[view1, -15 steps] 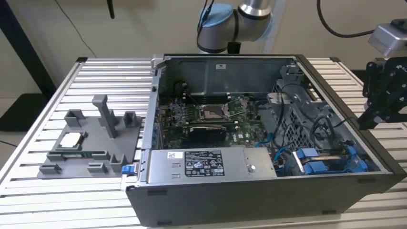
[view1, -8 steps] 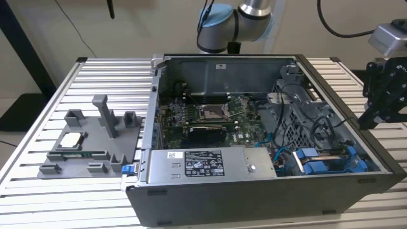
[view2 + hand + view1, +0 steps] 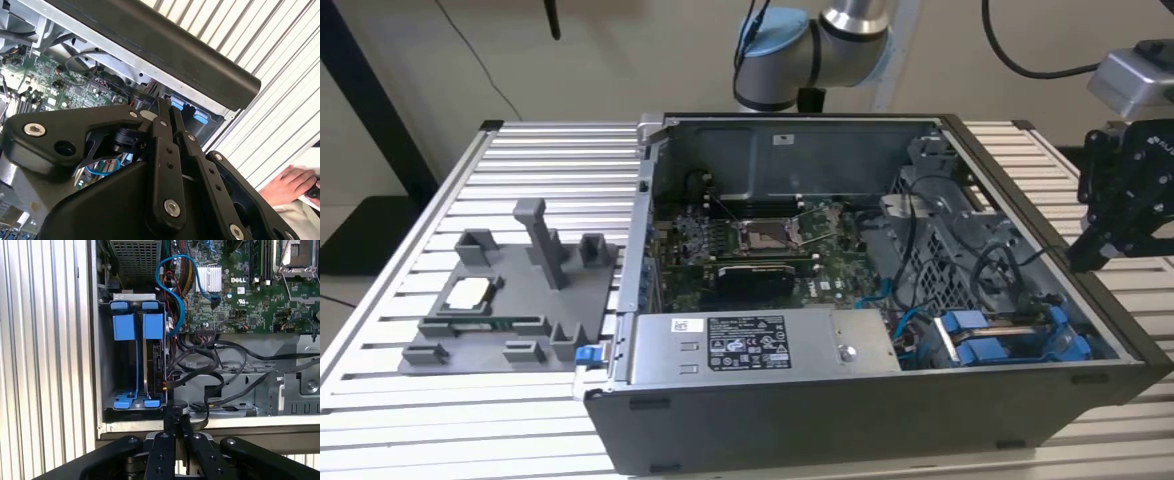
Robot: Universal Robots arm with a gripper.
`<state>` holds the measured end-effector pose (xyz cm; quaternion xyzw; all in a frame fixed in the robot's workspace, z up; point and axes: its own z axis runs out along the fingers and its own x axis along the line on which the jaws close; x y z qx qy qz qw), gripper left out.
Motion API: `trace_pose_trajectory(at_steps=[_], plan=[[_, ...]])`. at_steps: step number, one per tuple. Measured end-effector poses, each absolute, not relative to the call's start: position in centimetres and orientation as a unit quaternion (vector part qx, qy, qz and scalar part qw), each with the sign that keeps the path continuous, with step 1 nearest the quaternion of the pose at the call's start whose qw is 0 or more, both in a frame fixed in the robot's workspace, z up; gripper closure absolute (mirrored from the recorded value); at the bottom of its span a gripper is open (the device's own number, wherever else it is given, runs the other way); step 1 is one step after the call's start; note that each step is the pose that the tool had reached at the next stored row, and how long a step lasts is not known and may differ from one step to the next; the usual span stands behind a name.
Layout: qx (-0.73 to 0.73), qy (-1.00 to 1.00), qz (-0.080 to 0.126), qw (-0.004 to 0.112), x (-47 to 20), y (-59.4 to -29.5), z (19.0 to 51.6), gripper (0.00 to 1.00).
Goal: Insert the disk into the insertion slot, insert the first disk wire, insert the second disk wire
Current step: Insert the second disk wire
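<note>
The insertion slot (image 3: 107, 360) is a grey bay with blue fittings at the corner of the open computer case (image 3: 881, 420). It shows in the exterior view as the insertion slot (image 3: 1001, 335). The disk (image 3: 156, 360) stands edge-on inside it, next to a blue carrier (image 3: 152, 326). A black wire (image 3: 200, 362) and a looping blue wire (image 3: 172, 295) both run up to the disk's edge. I cannot tell whether either plug is seated. My gripper (image 3: 175, 422) is shut on something thin, just outside the case wall by the slot. It shows as the gripper (image 3: 167, 112) and the gripper (image 3: 1094, 255) too.
A grey labelled power-supply box (image 3: 761, 345) lies along the case front, with the motherboard (image 3: 761, 240) behind it. A perforated metal cage (image 3: 135, 260) borders the slot. A grey fixture tray (image 3: 507, 300) sits on the slatted table (image 3: 400, 400). A person's hand (image 3: 290, 182) rests nearby.
</note>
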<state>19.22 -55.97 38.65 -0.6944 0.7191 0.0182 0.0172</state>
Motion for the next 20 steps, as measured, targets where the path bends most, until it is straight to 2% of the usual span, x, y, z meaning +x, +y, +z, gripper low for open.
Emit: trace_pose_trajectory(at_steps=[20], plan=[[-0.694, 0.719, 0.018, 0.017, 15.1, -55.9, 39.2, 0.84]])
